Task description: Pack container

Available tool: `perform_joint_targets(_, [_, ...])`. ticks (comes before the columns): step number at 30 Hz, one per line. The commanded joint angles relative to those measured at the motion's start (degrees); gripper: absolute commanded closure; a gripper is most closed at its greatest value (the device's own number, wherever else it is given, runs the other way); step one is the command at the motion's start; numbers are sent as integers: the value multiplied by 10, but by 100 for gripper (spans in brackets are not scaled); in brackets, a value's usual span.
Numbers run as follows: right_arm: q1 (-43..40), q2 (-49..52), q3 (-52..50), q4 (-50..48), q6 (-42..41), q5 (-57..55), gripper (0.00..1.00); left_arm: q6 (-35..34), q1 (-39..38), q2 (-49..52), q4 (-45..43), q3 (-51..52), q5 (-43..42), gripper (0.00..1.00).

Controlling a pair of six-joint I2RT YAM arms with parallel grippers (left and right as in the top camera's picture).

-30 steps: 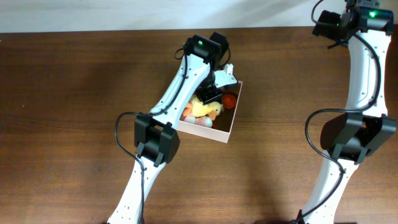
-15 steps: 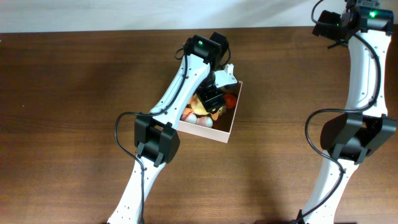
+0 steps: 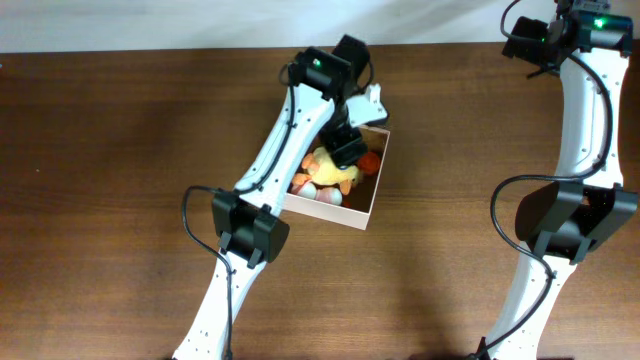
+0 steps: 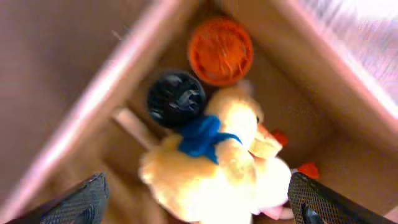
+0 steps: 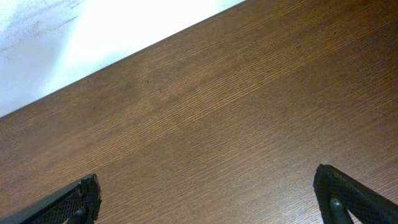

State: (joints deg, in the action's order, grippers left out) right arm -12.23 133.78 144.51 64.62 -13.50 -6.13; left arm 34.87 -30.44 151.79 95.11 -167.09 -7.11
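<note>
The container (image 3: 366, 214), a shallow white-walled box with a tan inside, stands mid-table. Inside lie a yellow duck plush (image 3: 335, 174) with a blue scarf, an orange ball (image 3: 373, 162) and small pale eggs (image 3: 317, 193). My left gripper (image 3: 347, 146) hangs above the box's far part. In the left wrist view it (image 4: 199, 208) is open, with its fingers (image 4: 81, 202) wide on either side of the duck plush (image 4: 217, 162) and nothing between them. An orange ball (image 4: 221, 50) and a black round piece (image 4: 176, 98) sit in the corner. My right gripper (image 5: 208, 202) is open over bare wood.
The right arm (image 3: 585, 90) stands at the table's far right, reaching to the back edge. A white wall (image 5: 74, 37) borders the brown table (image 3: 120, 180) at the back.
My left gripper has opened, let go of the duck plush in the box, and pulled up and back toward the far side. The right arm has not moved.
</note>
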Motion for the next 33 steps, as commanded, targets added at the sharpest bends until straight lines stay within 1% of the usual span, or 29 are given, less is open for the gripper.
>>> perform_joint_targets(1, [2,-9,-2,-1,-5,-1,1,-18,4,-9,2,-58,-1,5])
perform_joint_targets(7, [2,-9,-2,-2,-5,-1,1,-100,47,-39,5,-123,91,4])
perform_joint_targets(12, [2,-9,-2,-2,-5,-1,1,-124,110,-68,2,-128,98,2])
perform_joint_targets(14, [2,-9,-2,-2,-5,-1,1,-145,136,-72,4,-128,99,2])
perform_joint_targets(22, [2,-9,-2,-2,-5,-1,1,-276,258,-75,16,-127,99,1])
perform_joint_targets(27, [2,-9,-2,-1,-5,-1,1,-282,305,-75,16,-127,97,1])
perform_joint_targets(33, [2,-9,-2,-2,-5,-1,1,-282,324,-74,16,-126,97,1])
